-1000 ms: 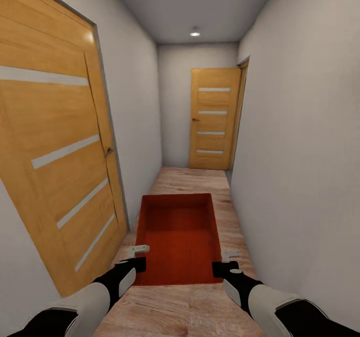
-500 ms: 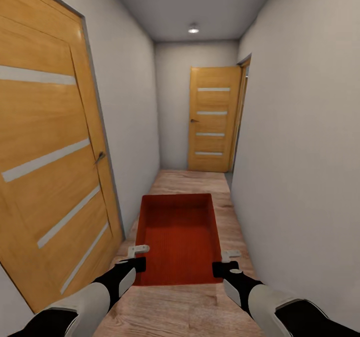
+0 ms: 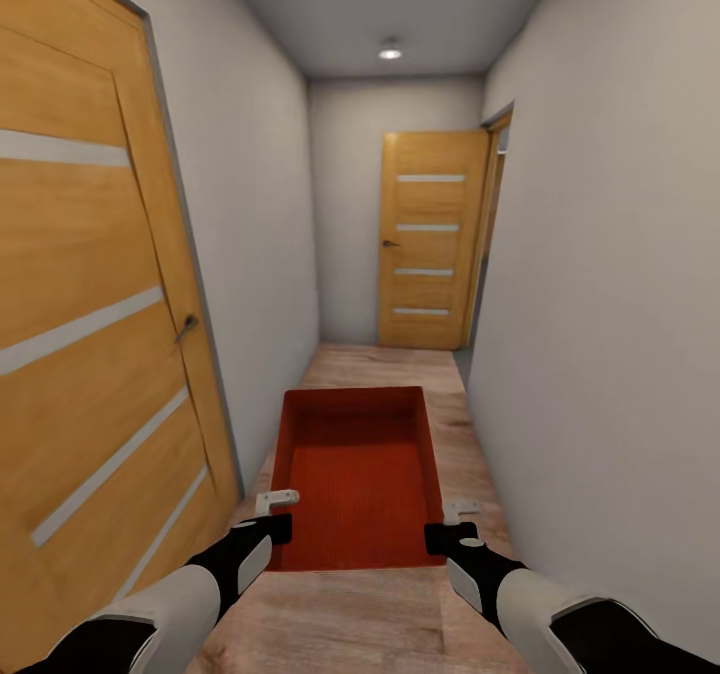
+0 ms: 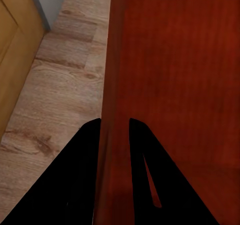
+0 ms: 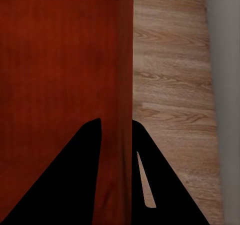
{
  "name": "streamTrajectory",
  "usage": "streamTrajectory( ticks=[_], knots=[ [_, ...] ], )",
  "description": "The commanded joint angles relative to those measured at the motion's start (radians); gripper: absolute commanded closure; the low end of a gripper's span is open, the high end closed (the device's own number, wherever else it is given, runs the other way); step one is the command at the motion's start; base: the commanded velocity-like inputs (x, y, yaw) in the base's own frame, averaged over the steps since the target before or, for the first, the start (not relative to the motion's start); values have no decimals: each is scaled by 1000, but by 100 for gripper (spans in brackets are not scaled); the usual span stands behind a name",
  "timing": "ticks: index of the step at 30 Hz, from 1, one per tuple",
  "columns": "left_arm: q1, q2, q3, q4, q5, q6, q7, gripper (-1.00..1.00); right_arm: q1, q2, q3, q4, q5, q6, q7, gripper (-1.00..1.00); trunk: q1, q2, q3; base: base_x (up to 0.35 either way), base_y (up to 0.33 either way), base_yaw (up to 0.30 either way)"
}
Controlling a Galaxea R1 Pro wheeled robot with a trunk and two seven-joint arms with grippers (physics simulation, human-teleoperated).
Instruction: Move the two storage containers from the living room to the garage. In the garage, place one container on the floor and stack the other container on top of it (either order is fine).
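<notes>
A red-orange open-top storage container (image 3: 358,474) hangs level in front of me, above a light wood plank corridor floor. My left gripper (image 3: 276,526) is shut on its left wall near the close end, and my right gripper (image 3: 440,534) is shut on its right wall. In the left wrist view the thin red wall (image 4: 112,115) runs between the two black fingers (image 4: 80,175). The right wrist view has the container wall (image 5: 125,85) clamped the same way between its fingers (image 5: 165,185).
A narrow corridor with grey-white walls. A large wooden door (image 3: 90,334) with a handle (image 3: 186,327) stands close on the left. Another wooden door (image 3: 428,239) stands open at the far end on the right, beside a doorway (image 3: 492,234). Plank floor (image 3: 390,364) runs ahead.
The whole view has advanced down the corridor: the left door has slid further past me and the far door looks slightly closer. The container and both grippers keep the same place in view.
</notes>
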Motion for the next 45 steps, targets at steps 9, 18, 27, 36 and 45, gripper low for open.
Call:
streamTrajectory(
  ticks=[9,18,27,36,45],
  knots=[
    [0,35,35,-5,-12,-35,43,100,0,1,-26,2,-4,-2,13,100,1,-1,0,324,86,-2],
    [0,35,35,-5,-12,-35,43,100,0,1,-25,3,-4,4,13,100,1,-1,0,324,88,-171],
    [0,35,35,-6,-12,-35,43,100,0,1,-25,3,-4,2,13,100,1,-1,0,324,88,-236],
    [0,35,35,-6,-12,-35,43,100,0,1,-25,3,-4,0,13,100,1,-1,0,324,88,-149],
    [0,35,35,-5,-12,-35,43,100,0,1,-25,3,-4,0,13,100,1,-1,0,324,88,-5]
  ],
)
